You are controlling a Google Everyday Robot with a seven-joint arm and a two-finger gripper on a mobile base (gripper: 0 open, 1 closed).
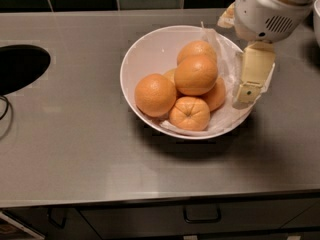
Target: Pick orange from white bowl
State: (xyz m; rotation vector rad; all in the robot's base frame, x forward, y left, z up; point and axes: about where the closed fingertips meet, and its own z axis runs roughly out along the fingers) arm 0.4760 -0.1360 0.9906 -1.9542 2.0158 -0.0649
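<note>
Hovering gripper (248, 88) over white bowl (145, 54) rim; paper sheet (226, 59) beside orange (196, 75).

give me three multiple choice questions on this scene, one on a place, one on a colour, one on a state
1. Where is the tool?
A: at the right rim of the white bowl
B: left of the bowl
C: in the bowl's middle

2. What colour is the counter?
A: red
B: grey
C: white

3. How is the top orange?
A: held in the tool
B: lying on the counter
C: resting on other oranges in the bowl

Answers:
1 A, it hangs over the paper at that rim.
2 B, its surface is dull grey.
3 C, it sits on the pile, apart from the tool.
</note>
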